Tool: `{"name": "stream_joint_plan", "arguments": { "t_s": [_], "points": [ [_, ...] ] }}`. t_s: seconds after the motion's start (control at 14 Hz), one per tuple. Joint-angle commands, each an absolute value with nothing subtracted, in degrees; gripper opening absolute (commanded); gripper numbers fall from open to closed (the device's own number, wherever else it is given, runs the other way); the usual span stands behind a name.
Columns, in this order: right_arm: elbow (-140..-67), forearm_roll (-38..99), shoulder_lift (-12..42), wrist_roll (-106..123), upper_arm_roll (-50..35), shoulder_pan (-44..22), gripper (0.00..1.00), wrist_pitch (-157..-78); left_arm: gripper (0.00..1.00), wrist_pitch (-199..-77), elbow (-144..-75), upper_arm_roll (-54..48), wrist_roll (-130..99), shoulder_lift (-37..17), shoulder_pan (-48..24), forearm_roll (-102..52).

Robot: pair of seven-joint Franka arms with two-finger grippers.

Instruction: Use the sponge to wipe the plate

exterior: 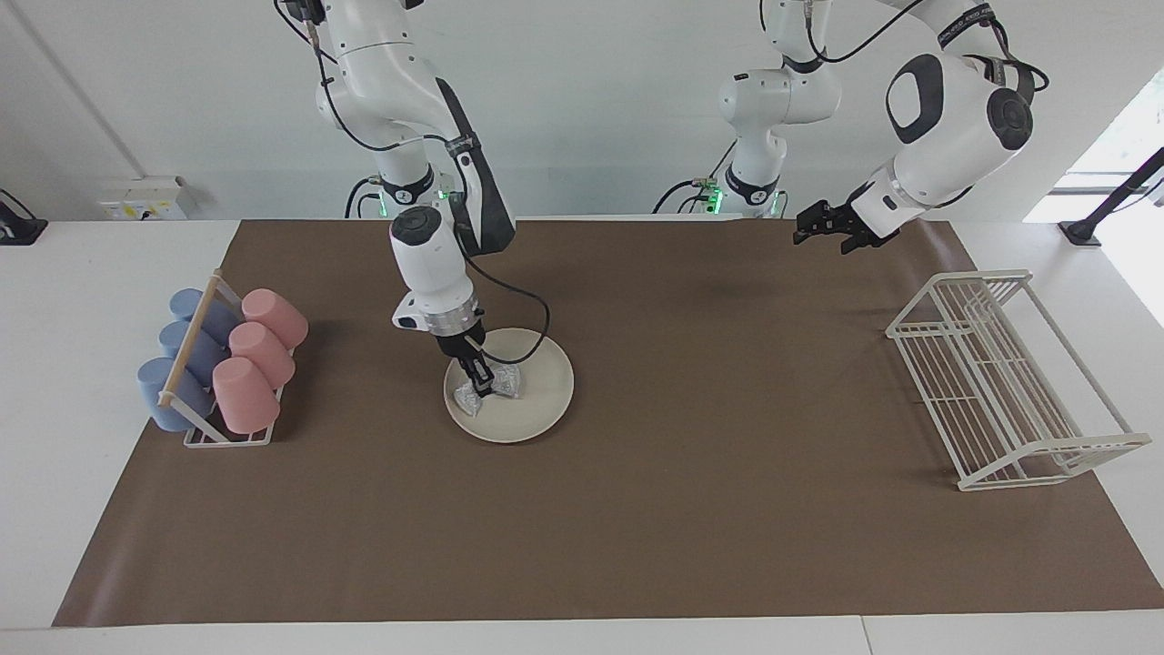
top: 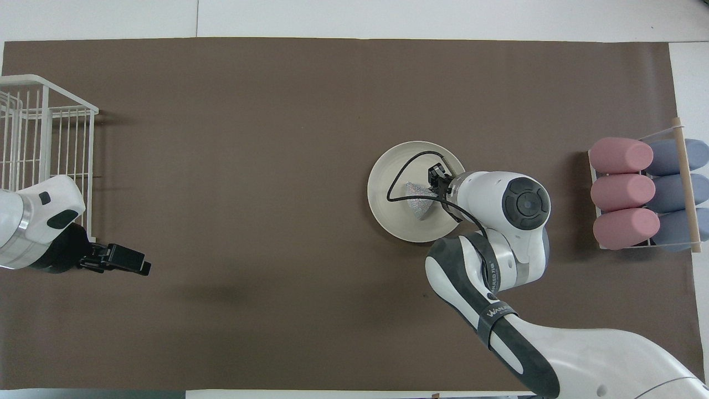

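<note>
The right pincer (exterior: pixel 481 377) is pinched shut on the sponge (exterior: pixel 491 387) and presses it down on the plate (exterior: pixel 536 400), at about nine o'clock on the plate in the facing view, the side toward the cup rack (exterior: pixel 227 428). The plate sits on the brown mat (exterior: pixel 637 509) in the middle of the desk (exterior: pixel 55 364), between the cup rack and the wire rack (exterior: pixel 1000 382), much closer to the cups. To wipe well, I think the arm should keep the sponge flat on the plate, push gently, and go round in slow circles so every part gets rubbed, the rim too. Too hard a push could make the plate slide or tip. The left pincer (exterior: pixel 823 227) waits up in the air with its fingers wide and nothing in them, over the mat near the wire rack. Counting: one plate, one sponge, three pink cups (exterior: pixel 259 346), three blue cups (exterior: pixel 173 364), one cup rack, one wire rack, two arms.
</note>
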State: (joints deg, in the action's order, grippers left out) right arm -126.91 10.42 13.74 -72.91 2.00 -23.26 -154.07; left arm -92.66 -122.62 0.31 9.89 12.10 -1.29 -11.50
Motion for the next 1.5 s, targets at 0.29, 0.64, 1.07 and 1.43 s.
{"name": "stream_joint_plan", "arguments": {
  "t_s": [0.29,0.64,1.07,1.43],
  "points": [
    [-129.0,21.9,15.0,-80.5,1.5,-31.0,0.00,-158.5,1.00,-93.7,-121.8,0.6,8.3,11.5,-2.0,-10.2],
    [-129.6,22.0,15.1,-63.0,1.8,-25.1,0.00,-157.9,1.00,-93.8,-121.9,0.6,8.3,11.5,-1.9,-10.2],
    [-131.0,22.4,14.9,-56.8,1.6,-21.4,0.00,-158.0,1.00,-94.0,-121.8,0.6,8.1,11.4,-2.0,-10.1],
    [-131.2,22.4,14.7,-69.8,1.7,-29.0,0.00,-158.5,1.00,-94.0,-121.6,0.6,7.0,11.4,-2.0,-10.1]
  ]
}}
